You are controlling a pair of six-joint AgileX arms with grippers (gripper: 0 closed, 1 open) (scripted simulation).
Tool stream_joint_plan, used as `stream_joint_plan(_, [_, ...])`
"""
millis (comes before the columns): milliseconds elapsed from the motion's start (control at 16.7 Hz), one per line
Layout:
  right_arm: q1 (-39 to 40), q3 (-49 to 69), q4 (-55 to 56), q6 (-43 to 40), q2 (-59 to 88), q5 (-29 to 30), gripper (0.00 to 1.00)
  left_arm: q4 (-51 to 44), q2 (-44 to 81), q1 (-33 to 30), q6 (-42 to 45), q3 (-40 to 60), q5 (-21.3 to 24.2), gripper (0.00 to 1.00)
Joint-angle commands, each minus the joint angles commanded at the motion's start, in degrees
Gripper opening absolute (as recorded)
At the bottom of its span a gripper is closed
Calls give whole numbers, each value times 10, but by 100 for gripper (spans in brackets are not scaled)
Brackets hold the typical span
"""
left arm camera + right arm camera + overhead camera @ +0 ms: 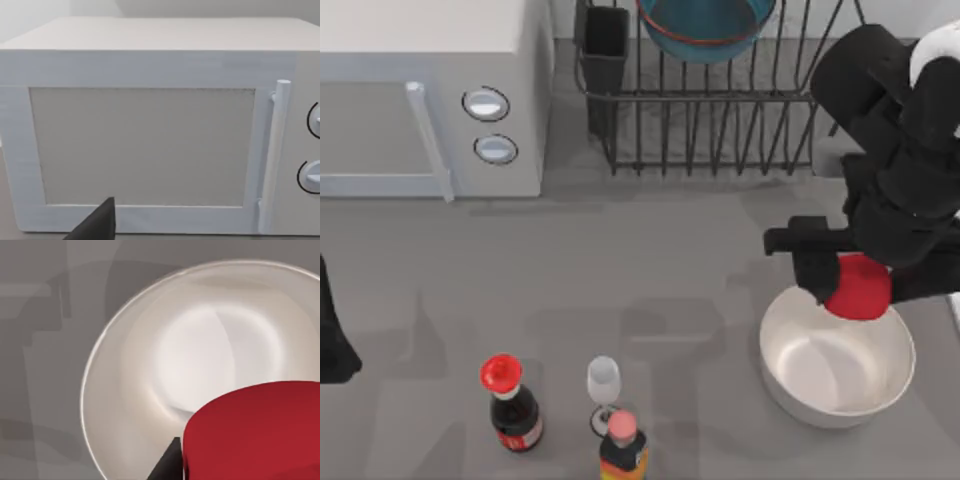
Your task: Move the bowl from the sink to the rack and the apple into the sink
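The teal-blue bowl [705, 25] with its red-orange rim rests in the black wire rack [720, 130] at the back of the table. My right gripper [857, 275] is shut on the red apple [861, 290], holding it just above the back rim of a large plain white bowl [800, 385] at the front right. In the right wrist view the apple [255, 430] hangs over that white bowl [120, 390], with one dark fingertip [167, 465] beside it. The sink is mostly out of view at the right edge. My left gripper [330, 345] stays parked at the table's left edge.
A white microwave [430, 90] fills the back left, and the left wrist view faces its door [145, 145]. A dark utensil cup [605, 45] stands at the rack's left corner. A red-capped bottle [510, 400], a glass [604, 385] and a pink-capped bottle [622, 445] stand at the front.
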Motion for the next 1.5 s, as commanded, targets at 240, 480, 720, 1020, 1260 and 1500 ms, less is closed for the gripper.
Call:
stream_joint_plan(240, [-51,-26,84,-18,-2,-23,0,0,0,0,0,0,0,100])
stream_joint_plan(480, [-140,-80,262,-58,-8,-68,0,0,0,0,0,0,0,100])
stream_joint_plan(720, [-252,-154,502,-115,-21,-126,0,0,0,0,0,0,0,100])
stream_joint_plan(1020, [-402,-261,813,-191,-53,-199,0,0,0,0,0,0,0,100])
stream_joint_plan(1260, [-509,-340,1015,-244,-84,-247,0,0,0,0,0,0,0,100])
stream_joint_plan(1500, [-581,-394,1132,-280,-107,-279,0,0,0,0,0,0,0,100])
